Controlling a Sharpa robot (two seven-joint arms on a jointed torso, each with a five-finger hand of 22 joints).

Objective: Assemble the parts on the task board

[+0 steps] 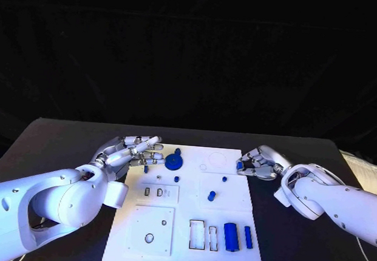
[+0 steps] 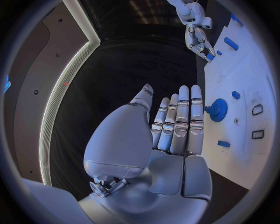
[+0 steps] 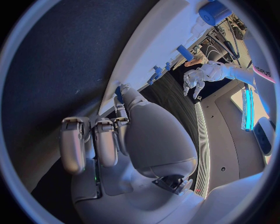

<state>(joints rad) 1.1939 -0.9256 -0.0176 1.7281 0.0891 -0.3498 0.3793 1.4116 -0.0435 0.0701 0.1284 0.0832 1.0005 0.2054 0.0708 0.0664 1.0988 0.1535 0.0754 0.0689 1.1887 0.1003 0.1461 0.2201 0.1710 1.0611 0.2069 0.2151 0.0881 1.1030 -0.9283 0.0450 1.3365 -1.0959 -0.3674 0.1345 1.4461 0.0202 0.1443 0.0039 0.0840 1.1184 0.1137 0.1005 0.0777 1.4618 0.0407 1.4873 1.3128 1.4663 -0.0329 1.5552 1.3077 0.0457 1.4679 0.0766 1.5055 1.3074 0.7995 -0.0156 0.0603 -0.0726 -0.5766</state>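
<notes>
Two hands work the far end of the task board (image 1: 232, 243) at mid-desk. The right hand (image 1: 258, 164) pinches a small blue part (image 1: 239, 165) at the board's far right corner, likely for seating; the left hand (image 1: 133, 150), fingers straight and empty, waits beside the blue gear (image 1: 174, 162).

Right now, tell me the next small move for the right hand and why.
Probably lift the right hand clear of the board's edge: it seems to pinch a small blue part at the task board rim, while the left hand is open beside the blue gear.
</notes>
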